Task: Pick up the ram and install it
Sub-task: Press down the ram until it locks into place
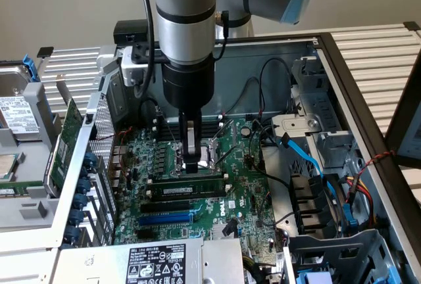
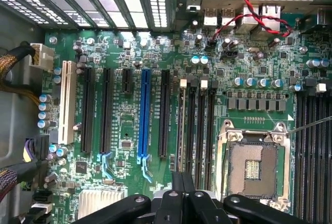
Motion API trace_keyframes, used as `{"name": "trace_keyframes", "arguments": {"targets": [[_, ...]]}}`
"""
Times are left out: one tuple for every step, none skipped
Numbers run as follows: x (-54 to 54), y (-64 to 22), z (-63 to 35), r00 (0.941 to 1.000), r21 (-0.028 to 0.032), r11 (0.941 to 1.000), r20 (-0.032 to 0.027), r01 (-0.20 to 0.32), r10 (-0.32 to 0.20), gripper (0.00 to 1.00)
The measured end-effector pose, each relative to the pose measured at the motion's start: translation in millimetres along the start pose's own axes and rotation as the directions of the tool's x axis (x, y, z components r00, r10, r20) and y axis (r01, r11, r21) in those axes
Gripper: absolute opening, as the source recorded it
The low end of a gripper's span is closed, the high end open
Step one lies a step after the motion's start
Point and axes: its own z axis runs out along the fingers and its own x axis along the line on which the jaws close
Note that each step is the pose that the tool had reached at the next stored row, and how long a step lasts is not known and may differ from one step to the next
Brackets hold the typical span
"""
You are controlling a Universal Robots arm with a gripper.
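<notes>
The ram (image 1: 197, 186) is a long green stick with black chips and a small white label. It stands on edge in a black slot of the motherboard (image 1: 247, 185), just in front of the CPU socket (image 1: 212, 154). My gripper (image 1: 191, 163) points straight down over the stick's middle, fingers shut together, tips at or just above its top edge. In the wrist view the shut fingers (image 2: 179, 181) sit over the ram (image 2: 181, 125), seen edge-on in the memory slot closest to the black and blue card slots.
The open computer case has metal walls (image 1: 342, 73) all round. Black cables (image 1: 263, 80) and a blue cable (image 1: 309, 159) lie toward the exterior view's right. A green expansion card (image 1: 62, 146) and a hard drive (image 1: 16, 116) rest outside on the exterior view's left. A power supply (image 1: 158, 261) is in front.
</notes>
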Motion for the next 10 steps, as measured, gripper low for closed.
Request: {"name": "trace_keyframes", "arguments": {"targets": [[0.0, 0.3, 0.1, 1.0, -0.0001, 1.0, -0.0004, -0.003, 0.003, 0.11], [0.0, 0.8, 0.2, 1.0, -0.0002, 1.0, -0.0013, -0.006, 0.006, 0.11], [0.1, 1.2, 0.3, 0.9999, -0.0003, 0.9999, -0.0023, -0.01, 0.01, 0.11], [0.0, 1.6, 0.5, 0.9999, -0.0004, 0.9999, -0.0031, -0.014, 0.014, 0.11], [0.0, 2.1, 0.9, 0.9998, -0.0004, 0.9998, -0.0036, -0.019, 0.019, 0.11], [0.0, 2.7, 1.3, 0.9997, -0.0005, 0.9997, -0.004, -0.024, 0.024, 0.11], [-0.1, 3.0, 2.0, 0.9996, -0.0005, 0.9996, -0.0041, -0.028, 0.028, 0.11], [-0.1, 3.4, 3.1, 0.9995, -0.0006, 0.9995, -0.0042, -0.032, 0.032, 0.11], [-0.1, 4.1, 4.8, 0.9993, -0.0007, 0.9993, -0.0045, -0.037, 0.037, 0.11], [-0.2, 4.6, 6.6, 0.9992, -0.0007, 0.9992, -0.0052, -0.04, 0.04, 0.11]]}}
